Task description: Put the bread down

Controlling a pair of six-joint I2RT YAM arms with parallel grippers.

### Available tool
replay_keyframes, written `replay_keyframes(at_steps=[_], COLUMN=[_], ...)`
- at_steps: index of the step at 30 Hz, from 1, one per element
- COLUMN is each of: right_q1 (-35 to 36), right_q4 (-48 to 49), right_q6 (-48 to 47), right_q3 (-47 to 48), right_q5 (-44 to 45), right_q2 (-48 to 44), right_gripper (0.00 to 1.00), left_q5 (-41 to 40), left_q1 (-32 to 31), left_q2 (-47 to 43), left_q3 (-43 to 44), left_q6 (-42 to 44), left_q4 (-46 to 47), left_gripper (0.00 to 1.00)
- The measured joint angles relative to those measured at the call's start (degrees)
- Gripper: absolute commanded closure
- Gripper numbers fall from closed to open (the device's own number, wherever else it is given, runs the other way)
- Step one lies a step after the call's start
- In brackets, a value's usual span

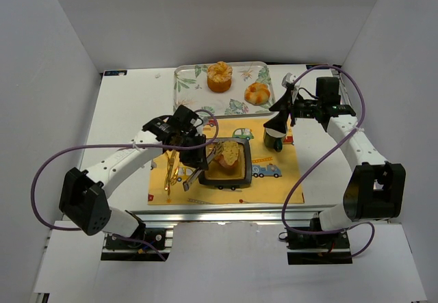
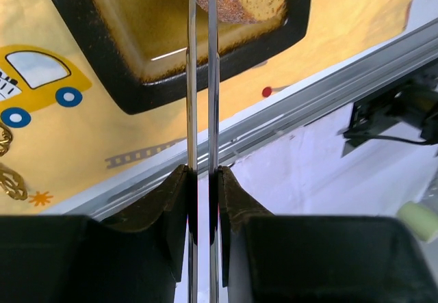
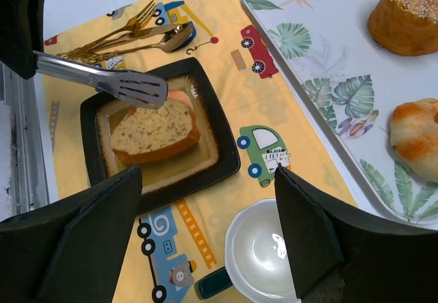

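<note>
The left gripper [image 2: 203, 180] is clamped on one pair of tongs [image 3: 102, 81], whose tips sit over, perhaps touching, the single bread slice [image 3: 154, 133] on the black plate [image 3: 222, 156]. The right gripper [image 1: 279, 120] gapes wide above one cup [image 3: 263, 252]. Two pastries [image 3: 410, 12] lie on the tray [image 3: 321, 63].

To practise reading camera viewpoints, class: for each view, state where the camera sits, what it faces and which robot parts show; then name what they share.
Top external: above, behind the bases, facing down on the table; left arm and right arm show.
Left wrist: faces along the tongs; its jaws clamp them.
Right wrist: faces down over the cup; its jaws spread.
Shared: plate with bread.
</note>
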Motion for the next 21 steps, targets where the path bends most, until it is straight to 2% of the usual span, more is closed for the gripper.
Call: replay_keyframes(at_steps=[2, 6, 10, 17, 21], right_q1=[0.0, 0.0, 0.0, 0.0, 0.0], right_q4=[0.0, -0.6, -1.2, -1.2, -1.3], right_q6=[0.0, 0.0, -0.1, -0.2, -0.3], right_q3=[0.0, 0.0, 0.0, 0.0, 0.0], right_q5=[0.0, 0.0, 0.0, 0.0, 0.0], right_q2=[0.0, 0.0, 0.0, 0.0, 0.0], right_gripper=[0.17, 0.17, 0.17, 0.17, 0.17], left_q5=[-1.0, -2.6, -3.0, -3.2, -5.2], left_q1=[-1.0, -2.6, -3.2, -3.3, -3.3], left_q2=[0.4, 2.1, 2.7, 2.7, 2.7], left_q3=[0.4, 2.1, 3.2, 4.1, 4.8], left_q6=[0.4, 0.8, 0.7, -0.2, -0.8], left_q4=[-0.9, -1.7, -1.6, -1.3, -1.8], left_gripper=[0.74, 0.59, 0.5, 0.51, 0.6])
